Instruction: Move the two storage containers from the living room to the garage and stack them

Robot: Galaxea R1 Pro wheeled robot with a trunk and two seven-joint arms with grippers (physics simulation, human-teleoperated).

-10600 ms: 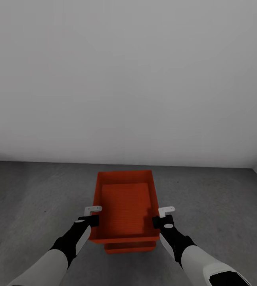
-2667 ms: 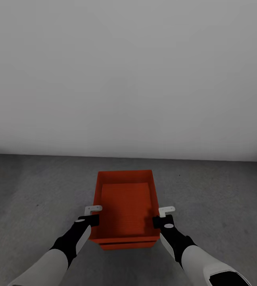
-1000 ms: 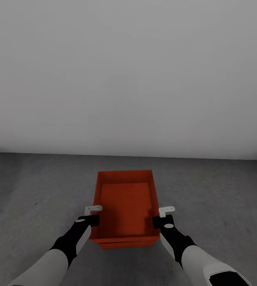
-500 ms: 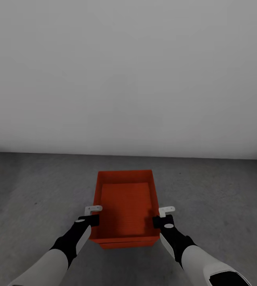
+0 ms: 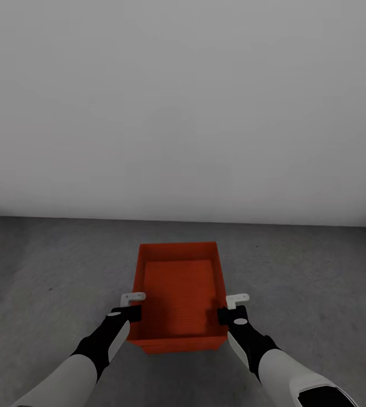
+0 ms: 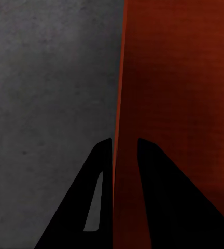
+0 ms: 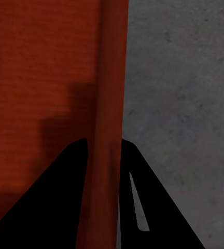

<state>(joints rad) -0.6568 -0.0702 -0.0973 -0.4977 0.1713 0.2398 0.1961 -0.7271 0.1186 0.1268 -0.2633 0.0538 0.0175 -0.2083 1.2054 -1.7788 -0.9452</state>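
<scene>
Since earlier, the lower bin [image 5: 180,347] has slid almost wholly beneath the upper bin [image 5: 177,291] I carry, so stacking on the garage floor [image 5: 47,271] looks near; my left pincer [image 6: 124,144] and right pincer [image 7: 102,142] each clamp a side wall.

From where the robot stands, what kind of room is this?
Probably a garage or a bare utility room: the floor is dark grey mottled concrete, the wall is plain white-grey with nothing on it, and there is no furniture. Both grippers clamp the side walls of an orange bin.
</scene>
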